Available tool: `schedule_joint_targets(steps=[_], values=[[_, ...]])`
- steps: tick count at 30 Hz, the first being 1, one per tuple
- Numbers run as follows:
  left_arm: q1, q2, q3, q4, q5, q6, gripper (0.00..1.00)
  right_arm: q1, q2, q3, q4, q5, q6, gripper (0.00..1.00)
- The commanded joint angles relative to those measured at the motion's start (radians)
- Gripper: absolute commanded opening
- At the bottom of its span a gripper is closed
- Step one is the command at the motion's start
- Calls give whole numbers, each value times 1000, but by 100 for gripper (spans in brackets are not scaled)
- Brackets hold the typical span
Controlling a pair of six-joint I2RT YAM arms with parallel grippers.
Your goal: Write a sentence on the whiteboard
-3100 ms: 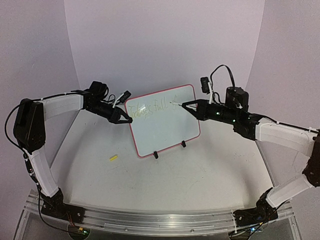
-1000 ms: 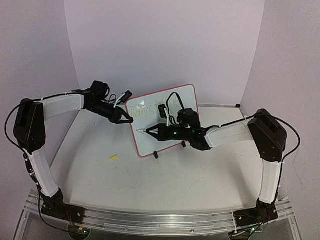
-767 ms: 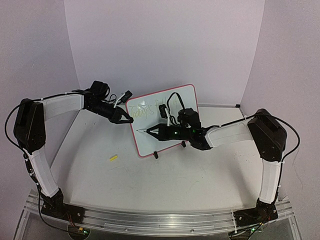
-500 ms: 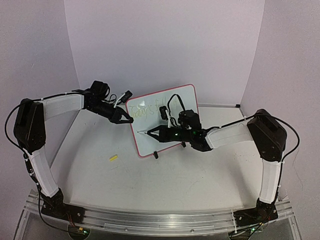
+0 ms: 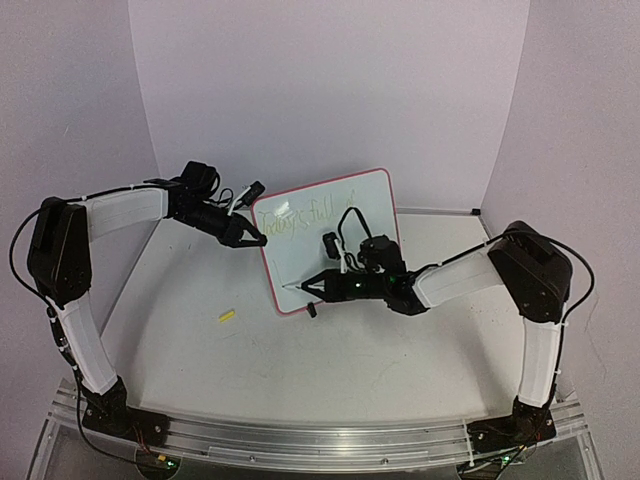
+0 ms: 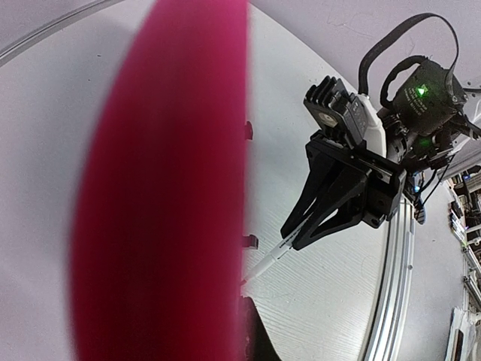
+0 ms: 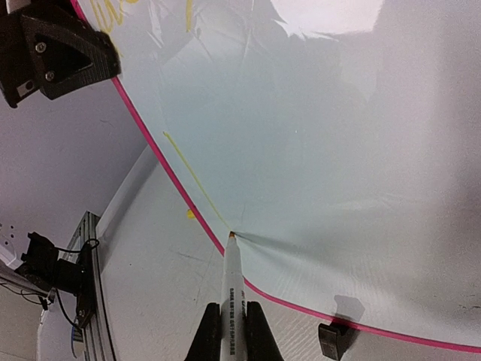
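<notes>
whiteboard (image 5: 285,260): propped on black feet, far middle of the counter (image 5: 330,370) | sentence (image 5: 300,217): faint yellow writing along the board's top | left hand (image 5: 260,240): closed on the board's left edge | right hand (image 5: 312,282): clamped on a marker (image 7: 230,286), tip touching the board's near-left corner, just inside the red frame | small yellow piece (image 5: 227,316): on the counter, left of the board

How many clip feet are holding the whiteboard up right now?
2. One clip foot sits under the lower edge of the whiteboard near the marker tip. The other, farther right, is hidden overhead behind the right arm but shows in the left wrist view.
</notes>
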Motion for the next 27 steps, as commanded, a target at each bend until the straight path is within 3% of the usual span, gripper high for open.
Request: schedule_joint_targets(steps=[1, 8, 27], values=[[-28, 17, 6, -57, -48, 51, 0, 10, -92, -3, 54, -31, -3, 0], [-29, 17, 7, -58, -48, 50, 0, 30, -136, 30, 50, 28, -19, 0], [-29, 20, 7, -56, -50, 51, 0, 31, -18, 133, 0, 75, -36, 0]])
